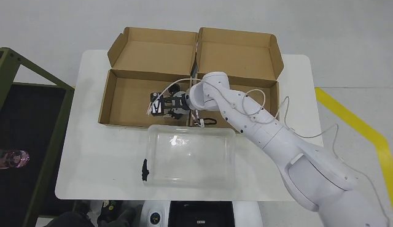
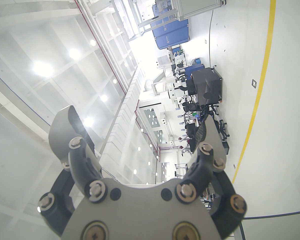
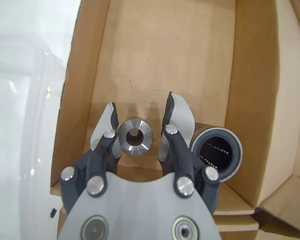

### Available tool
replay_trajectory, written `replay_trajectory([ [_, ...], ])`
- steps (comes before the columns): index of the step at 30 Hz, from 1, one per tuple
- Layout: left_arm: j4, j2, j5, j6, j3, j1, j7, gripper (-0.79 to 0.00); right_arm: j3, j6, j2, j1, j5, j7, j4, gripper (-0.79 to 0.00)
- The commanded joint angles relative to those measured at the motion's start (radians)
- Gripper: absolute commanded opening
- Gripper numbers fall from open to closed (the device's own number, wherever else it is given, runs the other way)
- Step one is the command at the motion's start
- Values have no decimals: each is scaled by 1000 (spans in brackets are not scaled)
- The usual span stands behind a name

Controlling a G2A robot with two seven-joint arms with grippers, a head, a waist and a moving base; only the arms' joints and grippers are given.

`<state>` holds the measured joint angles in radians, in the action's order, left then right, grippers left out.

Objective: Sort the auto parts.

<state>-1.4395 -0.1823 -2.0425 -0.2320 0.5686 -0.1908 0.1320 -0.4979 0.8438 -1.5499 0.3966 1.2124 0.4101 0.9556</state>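
Observation:
My right gripper [image 3: 141,101] is down inside the left cardboard box [image 3: 165,51], open, with a finger on either side of a short steel bushing [image 3: 135,137] that has a centre hole. One fingertip looks to touch the bushing; the other stands apart from it. A black cylindrical part with a pale rim [image 3: 217,151] lies right beside it, against the box wall. From above, the right gripper [image 1: 163,104] sits in the left box [image 1: 105,101]. My left gripper [image 2: 138,112] is open, holds nothing and points out across the room, slightly upward.
A second open cardboard box [image 1: 264,92] adjoins the first on the right. A clear plastic bin [image 1: 190,156] stands in front of the boxes. A small black piece [image 1: 145,170] lies on the white table by the bin's left side.

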Motion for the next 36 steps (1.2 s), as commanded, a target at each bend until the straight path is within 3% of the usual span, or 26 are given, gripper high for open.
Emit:
replay_trajectory([
  [1,0,0,0,0,0,0,0,0,-15,3,5,3,0,-3,23,-434],
  [15,0,0,0,0,0,0,0,0,-160,45,75,97,-2,29,259,-428],
  [36,0,0,0,0,0,0,0,0,-481,135,217,428,-29,163,715,-394],
])
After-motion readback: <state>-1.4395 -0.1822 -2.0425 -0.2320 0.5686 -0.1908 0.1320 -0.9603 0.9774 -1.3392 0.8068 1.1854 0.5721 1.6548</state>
